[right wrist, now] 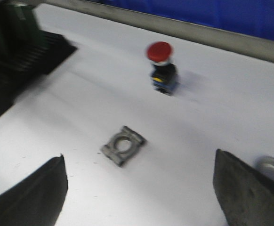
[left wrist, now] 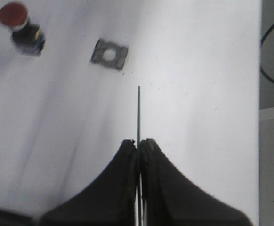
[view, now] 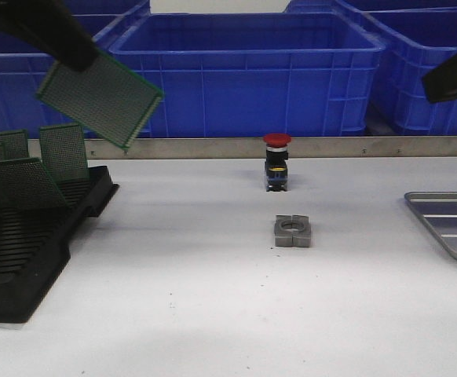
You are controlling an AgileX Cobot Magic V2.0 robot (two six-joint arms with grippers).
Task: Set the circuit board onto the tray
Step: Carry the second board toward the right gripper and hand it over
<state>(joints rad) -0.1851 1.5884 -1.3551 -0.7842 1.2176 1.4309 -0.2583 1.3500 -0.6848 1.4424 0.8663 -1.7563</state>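
My left gripper [view: 78, 56] is shut on a green circuit board [view: 100, 98] and holds it tilted in the air above the rack at the far left. In the left wrist view the board [left wrist: 139, 113] shows edge-on as a thin line clamped between the shut fingers [left wrist: 140, 141]. The grey metal tray [view: 451, 222] lies at the right edge of the table; a corner of it shows in the right wrist view [right wrist: 273, 166]. My right gripper [right wrist: 139, 162] is open and empty, high at the right [view: 452, 78], above the tray side.
A black slotted rack [view: 24, 243] at the left holds several more green boards [view: 62, 151]. A red-topped push button [view: 276, 161] and a grey metal bracket [view: 293, 231] stand mid-table. Big blue crates [view: 244, 71] line the back behind a metal rail.
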